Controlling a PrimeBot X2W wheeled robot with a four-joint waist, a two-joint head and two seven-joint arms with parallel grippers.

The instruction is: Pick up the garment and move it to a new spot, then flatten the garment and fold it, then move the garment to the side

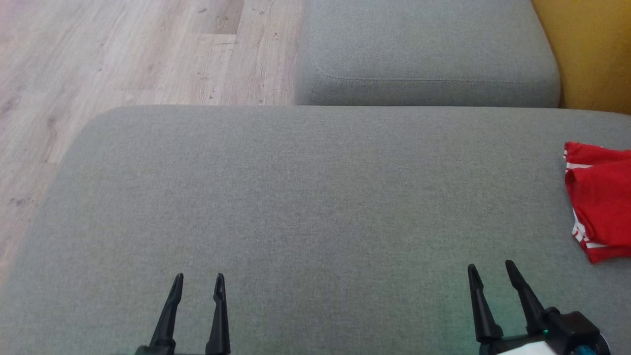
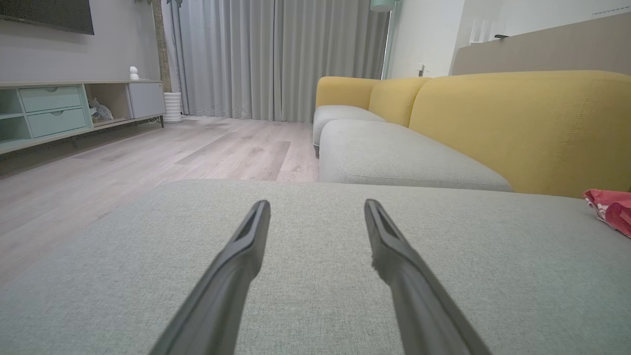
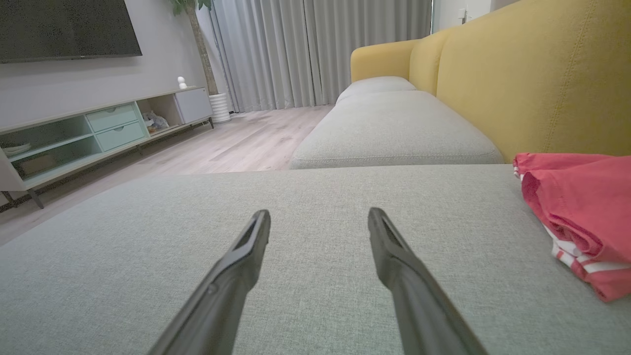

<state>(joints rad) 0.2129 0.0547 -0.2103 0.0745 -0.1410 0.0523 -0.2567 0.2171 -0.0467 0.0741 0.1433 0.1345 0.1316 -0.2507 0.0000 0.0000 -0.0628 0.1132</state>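
The garment (image 1: 600,202) is red with white stripes, lying in a folded bundle at the right edge of the grey cushion (image 1: 305,207); part of it runs past the head view's right border. It also shows at the right of the right wrist view as the garment (image 3: 581,217), and as a small red patch, the garment (image 2: 611,211), far right in the left wrist view. My right gripper (image 1: 490,268) is open low on the cushion, left of the garment and apart from it. My left gripper (image 1: 198,278) is open at the lower left, holding nothing.
A second grey seat cushion (image 1: 424,49) lies beyond, with the yellow sofa back (image 1: 591,49) on the right. Wooden floor (image 1: 123,54) drops off past the cushion's left and far edges. A low cabinet (image 3: 98,133) and curtains (image 2: 276,54) stand across the room.
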